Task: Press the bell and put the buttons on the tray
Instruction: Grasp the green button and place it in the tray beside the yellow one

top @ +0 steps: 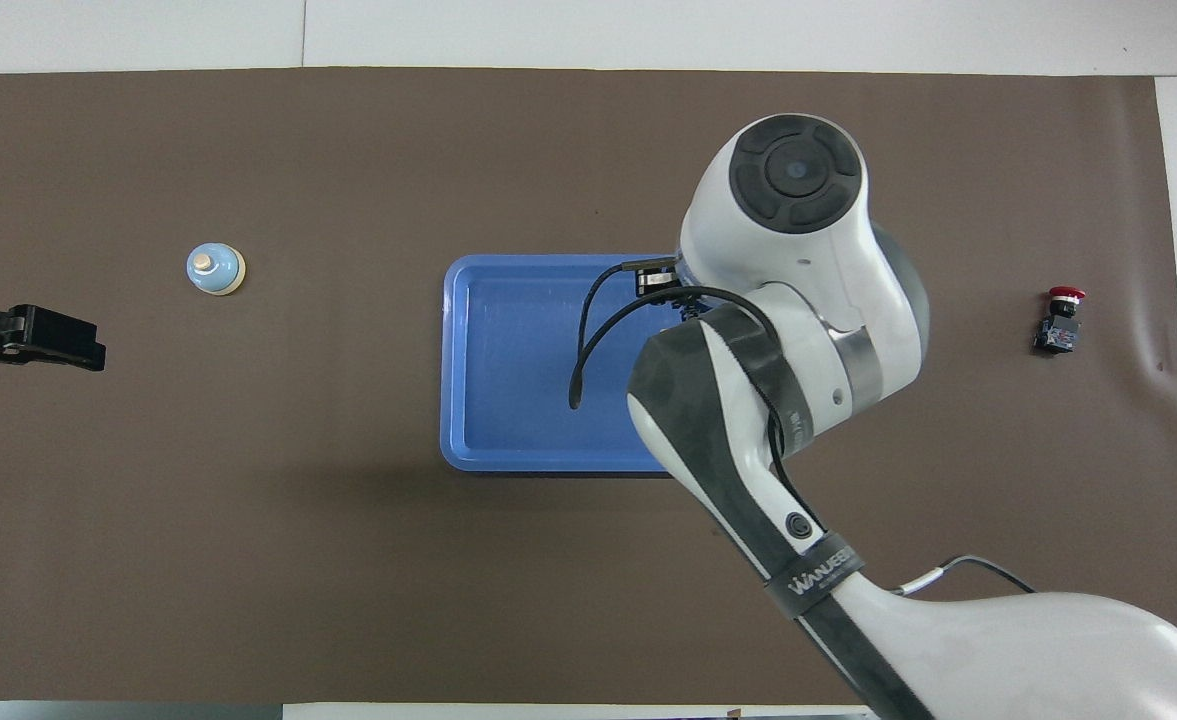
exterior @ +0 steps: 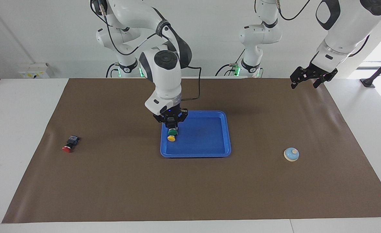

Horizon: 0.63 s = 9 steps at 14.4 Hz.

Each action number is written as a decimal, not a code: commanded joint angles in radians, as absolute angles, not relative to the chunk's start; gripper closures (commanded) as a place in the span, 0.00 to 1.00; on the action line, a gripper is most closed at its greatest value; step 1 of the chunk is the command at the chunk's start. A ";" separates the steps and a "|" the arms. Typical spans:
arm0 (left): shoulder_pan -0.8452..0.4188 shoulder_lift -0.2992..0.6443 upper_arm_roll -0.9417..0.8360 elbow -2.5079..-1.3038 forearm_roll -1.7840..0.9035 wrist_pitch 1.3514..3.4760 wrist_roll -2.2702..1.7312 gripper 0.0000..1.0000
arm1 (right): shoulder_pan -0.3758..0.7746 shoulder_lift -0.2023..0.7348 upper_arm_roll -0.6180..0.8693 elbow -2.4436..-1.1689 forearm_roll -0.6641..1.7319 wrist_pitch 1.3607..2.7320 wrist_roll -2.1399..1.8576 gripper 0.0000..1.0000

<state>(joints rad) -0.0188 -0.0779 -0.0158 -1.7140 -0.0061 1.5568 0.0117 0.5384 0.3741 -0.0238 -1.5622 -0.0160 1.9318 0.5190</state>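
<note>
The blue tray [exterior: 206, 136] lies mid-table. My right gripper [exterior: 172, 125] is low over the tray's end toward the right arm, shut on the green-and-yellow button [exterior: 173, 131]. The button's yellow part shows just below the green one. In the overhead view the right arm hides the held button and the gripper, above the tray [top: 508, 400]. The red button [exterior: 70, 144] lies on its side on the mat toward the right arm's end [top: 1060, 318]. The bell [exterior: 291, 154] stands toward the left arm's end [top: 215, 269]. My left gripper [exterior: 308, 81] waits open, raised.
A brown mat [exterior: 190, 194] covers the table, with white tabletop showing around it. The right arm's elbow and cable hang over the tray's end nearest the red button.
</note>
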 commanded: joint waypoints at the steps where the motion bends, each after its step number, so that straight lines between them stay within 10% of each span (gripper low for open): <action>1: -0.017 -0.086 -0.014 -1.709 -0.014 1.543 0.005 0.00 | 0.600 0.500 -0.031 -1.479 -0.005 1.969 0.603 1.00; 9: -0.017 -0.086 -0.014 -1.709 -0.014 1.543 0.005 0.00 | 0.649 0.496 -0.031 -1.678 -0.002 2.197 0.618 1.00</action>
